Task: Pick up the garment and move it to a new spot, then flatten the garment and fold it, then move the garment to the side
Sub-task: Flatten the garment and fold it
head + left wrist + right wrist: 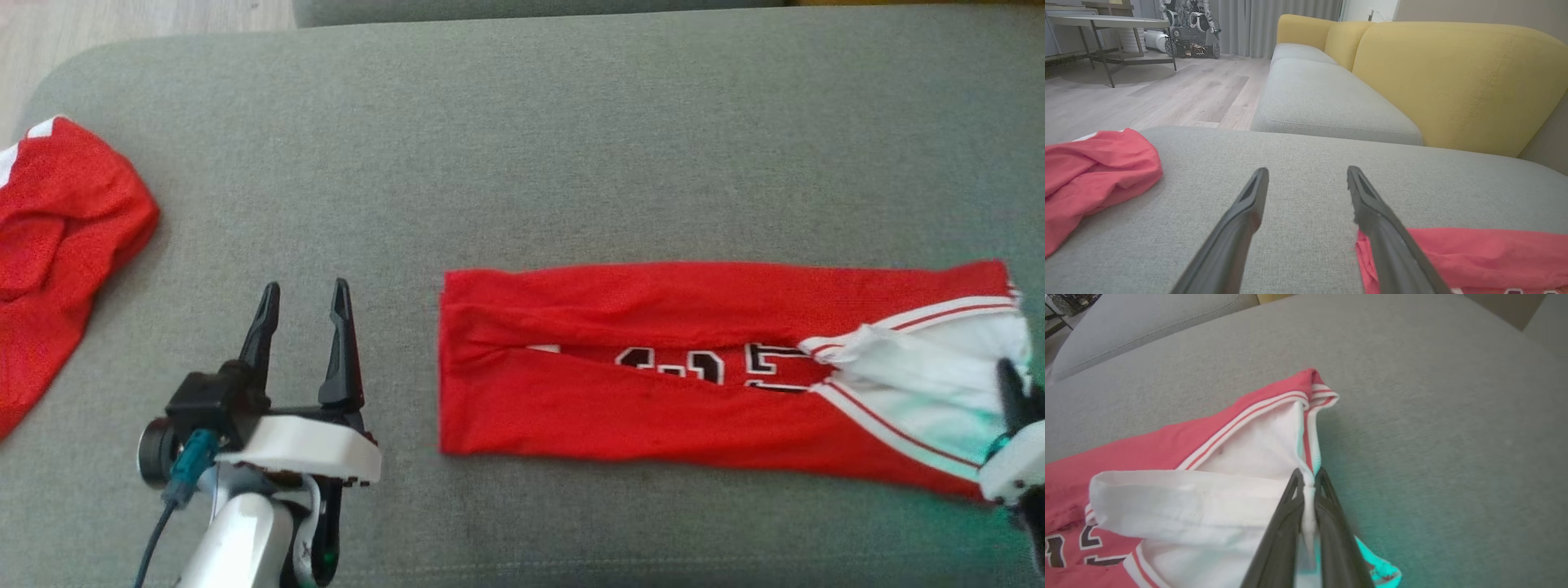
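The garment [653,359] is a red jersey with white trim and black numbers, folded into a long strip across the grey cushion. Its white-lined end lies at the right. My right gripper [1308,477] is shut on that white edge of the garment [1216,469], the cloth pinched between its fingers; in the head view it sits at the far right [1012,384]. My left gripper [304,298] stands open over bare cushion, just left of the garment's left end. In the left wrist view the left gripper [1307,174] holds nothing, with the garment's red edge [1474,253] beside its right finger.
A second red cloth [57,237] lies crumpled at the cushion's left edge, also in the left wrist view [1094,171]. The grey cushion [522,147] stretches bare behind the garment. A yellow sofa back [1453,81], wooden floor [1147,94] and a table [1106,24] lie beyond.
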Available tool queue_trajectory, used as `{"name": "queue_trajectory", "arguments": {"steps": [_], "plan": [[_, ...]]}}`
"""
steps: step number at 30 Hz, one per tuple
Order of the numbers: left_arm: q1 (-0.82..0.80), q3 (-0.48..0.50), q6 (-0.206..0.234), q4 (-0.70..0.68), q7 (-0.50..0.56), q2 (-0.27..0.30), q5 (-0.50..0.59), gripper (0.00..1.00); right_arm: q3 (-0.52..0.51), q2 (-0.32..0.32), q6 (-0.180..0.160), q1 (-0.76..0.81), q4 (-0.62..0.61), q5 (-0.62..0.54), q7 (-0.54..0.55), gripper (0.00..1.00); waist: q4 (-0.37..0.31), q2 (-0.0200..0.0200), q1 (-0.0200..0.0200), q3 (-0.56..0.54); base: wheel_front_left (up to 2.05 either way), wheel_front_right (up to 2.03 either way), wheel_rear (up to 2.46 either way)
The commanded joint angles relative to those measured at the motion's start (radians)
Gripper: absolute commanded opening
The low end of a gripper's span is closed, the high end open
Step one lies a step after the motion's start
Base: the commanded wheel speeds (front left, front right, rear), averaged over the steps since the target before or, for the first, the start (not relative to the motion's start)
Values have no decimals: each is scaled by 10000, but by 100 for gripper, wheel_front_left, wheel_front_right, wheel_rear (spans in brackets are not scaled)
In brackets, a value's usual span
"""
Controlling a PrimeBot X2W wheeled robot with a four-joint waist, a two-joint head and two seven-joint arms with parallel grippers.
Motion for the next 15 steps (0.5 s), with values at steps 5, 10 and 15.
{"name": "queue_trajectory", "arguments": {"steps": [5,10,15], "plan": [[-171,514,-118,-229,-124,29,130,100,324,-275,-9,-177,-1383,48,313,0,-120,0,0,-94,0,0,0],[-142,507,-186,-156,-124,-13,166,100,1181,128,-9,-400,-3136,497,1115,0,-120,0,0,-267,0,0,0],[-76,480,-261,-91,-124,-37,164,100,2440,822,-9,-642,-4926,1155,1921,0,12,0,0,-466,0,0,0]]}}
